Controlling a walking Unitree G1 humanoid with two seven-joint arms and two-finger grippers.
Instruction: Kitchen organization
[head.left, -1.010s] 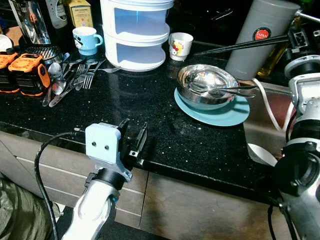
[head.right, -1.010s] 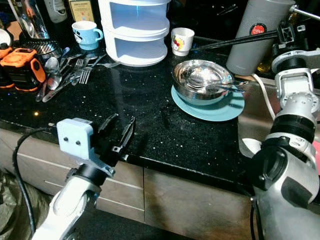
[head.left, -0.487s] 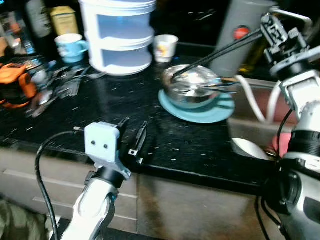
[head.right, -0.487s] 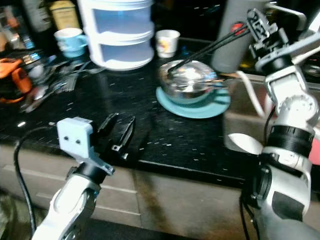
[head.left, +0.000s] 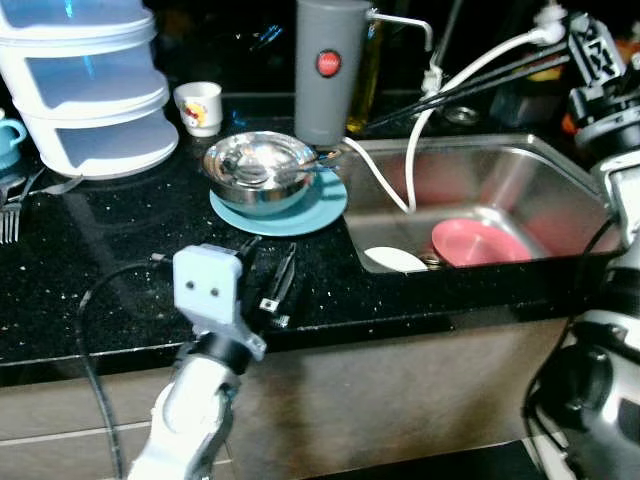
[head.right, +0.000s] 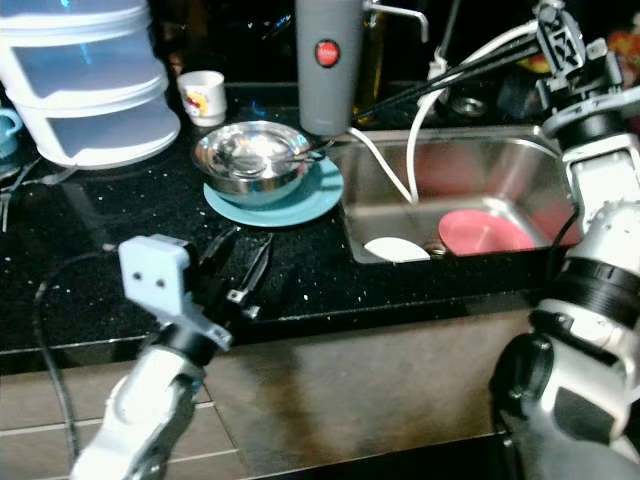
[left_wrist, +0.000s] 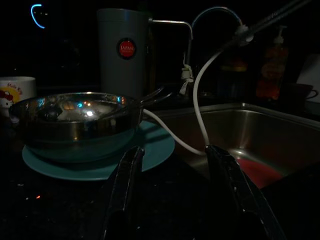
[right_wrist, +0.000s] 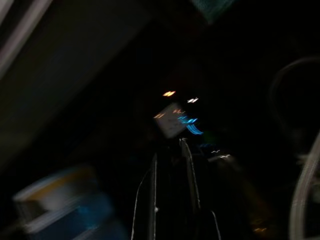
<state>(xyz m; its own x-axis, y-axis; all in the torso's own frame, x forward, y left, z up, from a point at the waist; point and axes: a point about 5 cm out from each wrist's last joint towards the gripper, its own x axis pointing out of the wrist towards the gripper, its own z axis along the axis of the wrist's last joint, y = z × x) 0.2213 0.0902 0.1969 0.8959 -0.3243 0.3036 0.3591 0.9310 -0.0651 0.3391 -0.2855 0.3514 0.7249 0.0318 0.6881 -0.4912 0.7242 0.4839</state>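
A steel bowl (head.left: 262, 170) with a spoon in it sits on a teal plate (head.left: 322, 205) on the black counter, left of the sink (head.left: 560, 165). My left gripper (head.left: 268, 275) hovers open over the counter's front edge, just in front of the plate, with nothing between its fingers. The left wrist view has the bowl (left_wrist: 75, 120) and plate (left_wrist: 150, 150) close ahead of the left gripper (left_wrist: 175, 170). My right gripper (head.left: 368, 126) reaches in from the upper right over the sink. It holds a pair of dark chopsticks, tips beside the grey thermos (head.left: 328, 70).
A pink plate (head.left: 475, 240) and a white dish (head.left: 395, 259) lie in the sink, and a white hose (head.left: 400, 170) hangs into it. A white cup (head.left: 201, 107) and a white stacked container (head.left: 85, 90) stand at the back left. Forks (head.left: 12, 215) lie at the left edge.
The camera has swung right, bringing the sink into view. My right gripper's chopstick tips have left the bowl and now sit by the thermos. The left gripper stays open at the counter edge.
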